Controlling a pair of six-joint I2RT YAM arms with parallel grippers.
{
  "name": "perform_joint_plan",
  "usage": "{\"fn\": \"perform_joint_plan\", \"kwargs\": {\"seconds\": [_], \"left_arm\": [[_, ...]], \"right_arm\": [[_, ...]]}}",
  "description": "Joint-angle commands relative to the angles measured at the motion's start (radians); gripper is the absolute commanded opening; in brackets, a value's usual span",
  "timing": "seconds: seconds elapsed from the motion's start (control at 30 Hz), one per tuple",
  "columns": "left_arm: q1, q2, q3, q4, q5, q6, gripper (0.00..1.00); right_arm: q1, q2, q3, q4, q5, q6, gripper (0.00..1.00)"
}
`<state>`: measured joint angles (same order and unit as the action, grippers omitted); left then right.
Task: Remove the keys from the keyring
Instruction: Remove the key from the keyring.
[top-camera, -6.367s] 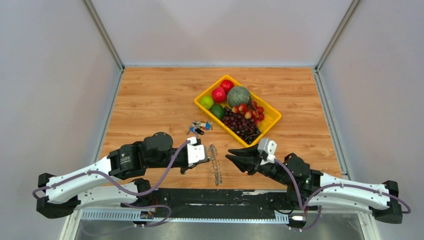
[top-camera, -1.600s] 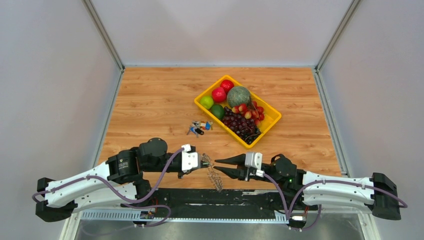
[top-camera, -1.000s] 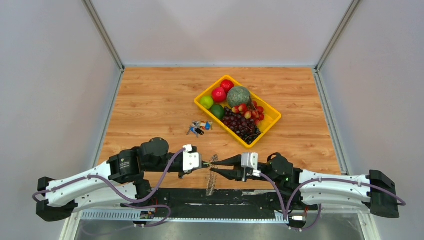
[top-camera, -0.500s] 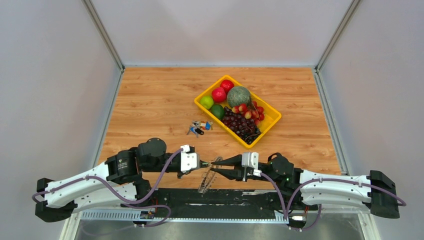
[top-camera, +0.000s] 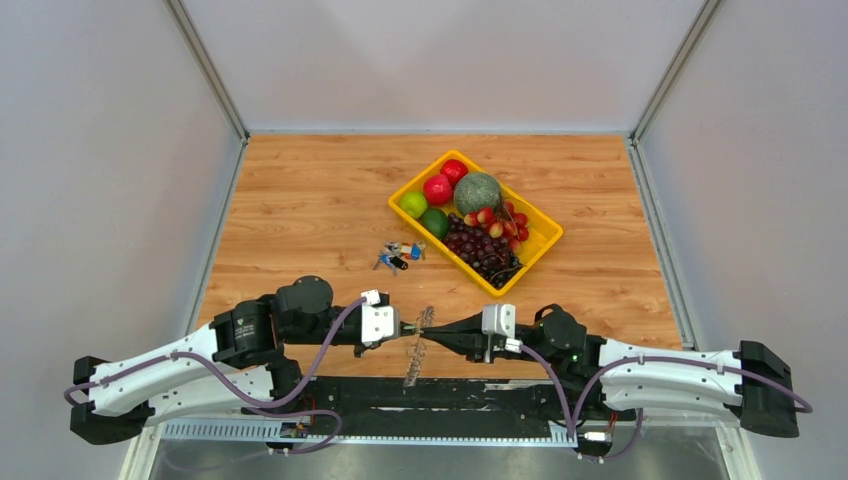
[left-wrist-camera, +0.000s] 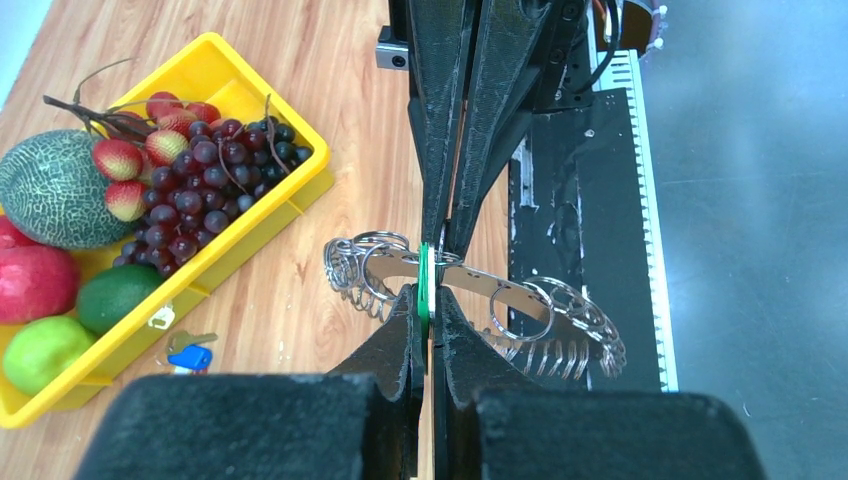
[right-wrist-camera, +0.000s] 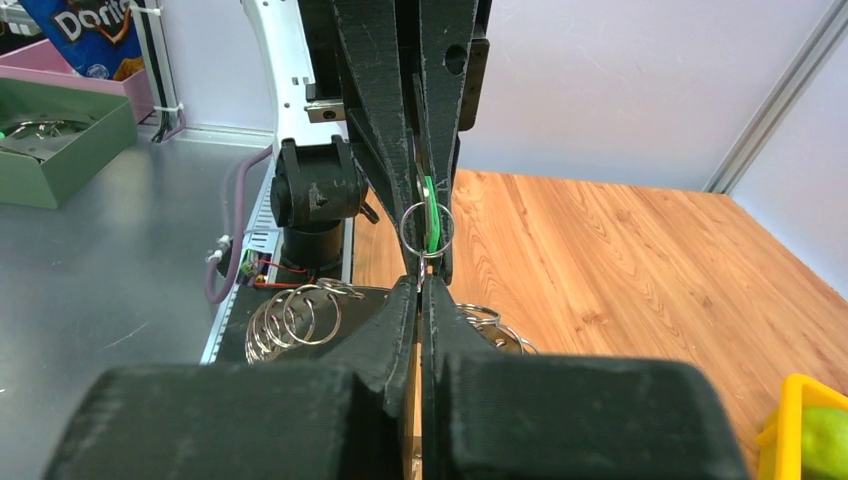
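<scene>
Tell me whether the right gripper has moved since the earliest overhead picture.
Yes. Against the yellow tray, the right gripper has slid left and slightly toward the near edge, now meeting the left gripper at the keyring.

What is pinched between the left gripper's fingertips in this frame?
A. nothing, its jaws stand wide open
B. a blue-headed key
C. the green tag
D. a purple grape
C: in the left wrist view the left gripper is shut, with the green tag caught edge-on between its fingertips.
</scene>
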<state>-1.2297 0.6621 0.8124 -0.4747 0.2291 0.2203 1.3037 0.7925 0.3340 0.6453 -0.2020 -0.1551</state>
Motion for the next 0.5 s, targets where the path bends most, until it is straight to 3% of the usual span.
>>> {"fn": "perform_joint_plan", "kwargs": {"seconds": [0.0, 0.23, 0.47], "left_arm": [[-0.002, -0.010, 0.058, 0.063, 0.011, 0.018, 0.00], [-0.002, -0.006, 0.061, 0.031, 0.013, 0.023, 0.00], [-0.002, 0.020, 0.062, 0.023, 0.042, 0.030, 0.00]], "right_arm": [[-0.006, -0.023, 0.059, -0.059, -0.021, 0.010, 0.00], [-0.006, -0.132, 0.073, -0.189, 0.046, -0.020, 0.00], [-0.006, -0.167, 0.092, -0.292, 0.006, -0.123, 0.00]]}}
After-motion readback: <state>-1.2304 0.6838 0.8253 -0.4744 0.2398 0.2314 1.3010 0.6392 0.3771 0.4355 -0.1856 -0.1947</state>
